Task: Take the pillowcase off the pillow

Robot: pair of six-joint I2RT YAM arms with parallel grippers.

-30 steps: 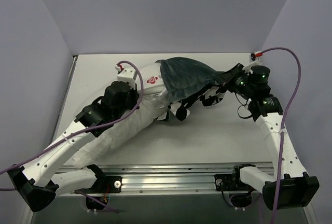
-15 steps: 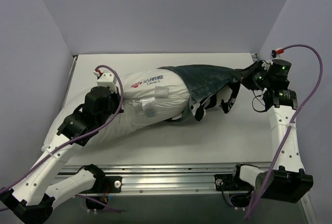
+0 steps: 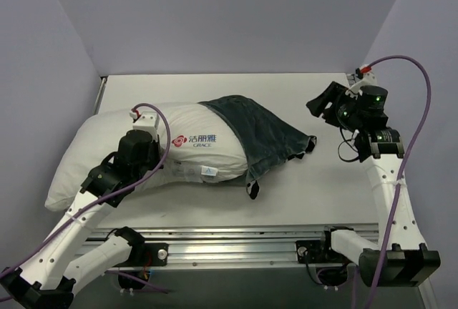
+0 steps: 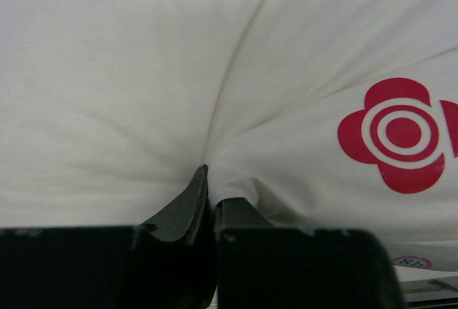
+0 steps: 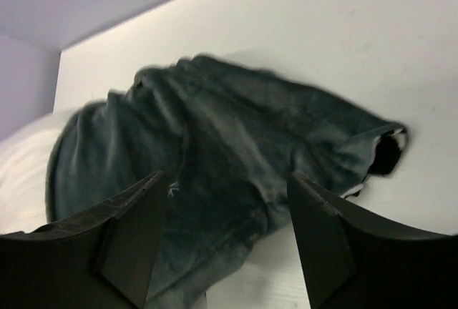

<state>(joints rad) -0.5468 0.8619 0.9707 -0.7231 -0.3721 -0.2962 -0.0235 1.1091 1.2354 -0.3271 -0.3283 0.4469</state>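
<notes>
- Mostly done imo: the pillow (image 3: pixel 107 151) is largely bare, only its 3 o'clock end sits under the pillowcase (image 3: pixel 261 134), mid table (image 3: pixel 308 194).
- Left gripper (image 4: pixel 210 191) is pinched shut on pillow fabric.
- Right gripper (image 5: pixel 225 180) hangs open and empty, at 3 o'clock of the pillowcase.
- To do: regrab, slide that last bit off.

Looked like a robotics lab test cell, not a home: boxed in by plain lilac panels (image 3: pixel 229 16) beyond and beside the right gripper (image 3: pixel 320 103), floored with a plain white table (image 3: pixel 300 194), fitted with an aluminium rail (image 3: pixel 236 248) under the arm bases (image 3: pixel 349 241), strung with purple cables (image 3: pixel 418 73) looping just behind that gripper.
</notes>
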